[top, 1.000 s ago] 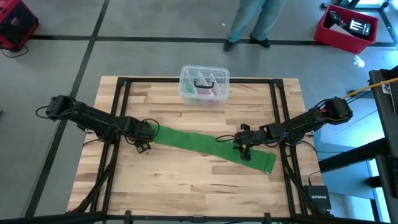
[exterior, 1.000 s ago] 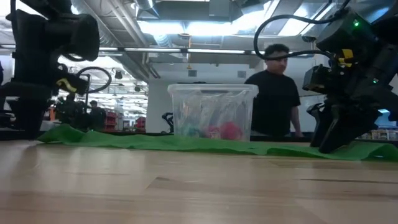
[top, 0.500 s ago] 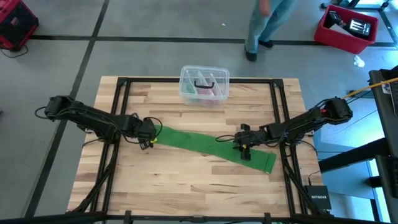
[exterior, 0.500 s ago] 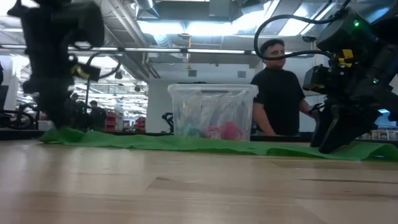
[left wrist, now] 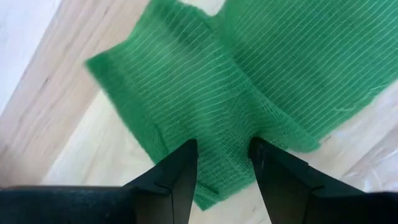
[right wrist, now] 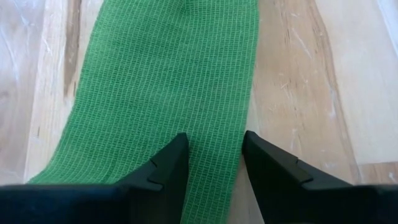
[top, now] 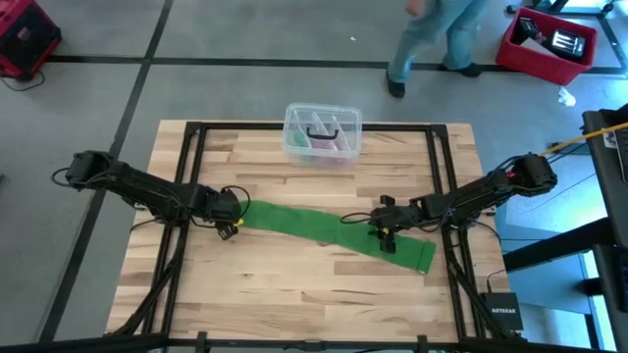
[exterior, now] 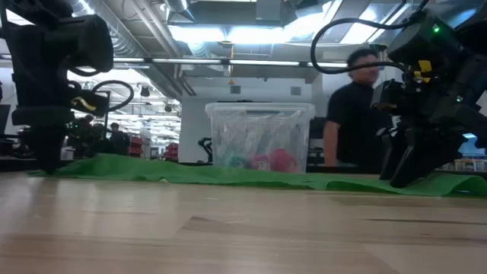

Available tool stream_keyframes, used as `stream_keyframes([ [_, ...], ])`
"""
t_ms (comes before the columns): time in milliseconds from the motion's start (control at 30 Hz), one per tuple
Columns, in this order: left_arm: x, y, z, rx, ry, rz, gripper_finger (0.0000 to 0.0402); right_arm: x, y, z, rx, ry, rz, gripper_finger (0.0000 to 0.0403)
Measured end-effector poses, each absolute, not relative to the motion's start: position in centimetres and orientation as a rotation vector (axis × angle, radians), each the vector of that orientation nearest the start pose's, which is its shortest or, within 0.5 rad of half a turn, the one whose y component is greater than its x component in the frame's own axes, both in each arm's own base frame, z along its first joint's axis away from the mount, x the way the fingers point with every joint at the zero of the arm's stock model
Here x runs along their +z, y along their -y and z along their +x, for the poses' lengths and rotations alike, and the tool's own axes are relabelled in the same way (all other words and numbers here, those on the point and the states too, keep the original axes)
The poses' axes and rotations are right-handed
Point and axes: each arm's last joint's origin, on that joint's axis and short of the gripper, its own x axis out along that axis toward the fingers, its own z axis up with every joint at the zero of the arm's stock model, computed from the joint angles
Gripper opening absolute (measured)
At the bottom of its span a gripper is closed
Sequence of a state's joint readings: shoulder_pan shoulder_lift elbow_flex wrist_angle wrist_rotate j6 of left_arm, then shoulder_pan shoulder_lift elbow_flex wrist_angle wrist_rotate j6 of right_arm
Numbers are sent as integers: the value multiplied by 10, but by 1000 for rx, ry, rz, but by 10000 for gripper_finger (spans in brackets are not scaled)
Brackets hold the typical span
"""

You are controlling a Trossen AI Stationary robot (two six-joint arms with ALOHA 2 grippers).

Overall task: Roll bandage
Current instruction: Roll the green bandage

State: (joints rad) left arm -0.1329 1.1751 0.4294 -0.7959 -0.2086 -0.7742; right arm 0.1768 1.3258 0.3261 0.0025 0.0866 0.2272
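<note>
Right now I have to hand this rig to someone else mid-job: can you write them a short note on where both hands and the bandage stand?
Left hand: down at the bandage's left end, fingers apart with the puckered fabric edge between them; not clearly clamped.
Right hand: low over the strip near its right end, fingers apart, fabric flat between them.
Bandage: laid out full length, slanting across the middle of the wooden table, left end slightly bunched.
Clear plastic box: at the far edge, apart from the strip.
Done: strip spread out, both hands placed at its ends.
Left: all the rolling; no turn of the roll exists yet.
</note>
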Motion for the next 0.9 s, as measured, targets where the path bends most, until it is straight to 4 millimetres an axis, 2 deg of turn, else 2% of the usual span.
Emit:
stream_keyframes([
  [367, 139, 13, 131, 682, -1560, -362, 148, 103, -31, 186, -20, -1036, 80, 159],
  [567, 141, 13, 130, 774, -1537, -424, 148, 103, -31, 185, -19, -1043, 81, 159],
  [700, 142, 14, 138, 757, -1468, -470, 148, 104, -31, 185, -19, -1040, 82, 159],
  [900, 163, 17, 157, 608, -1405, -413, 148, 104, -31, 187, -15, -1010, 91, 159],
])
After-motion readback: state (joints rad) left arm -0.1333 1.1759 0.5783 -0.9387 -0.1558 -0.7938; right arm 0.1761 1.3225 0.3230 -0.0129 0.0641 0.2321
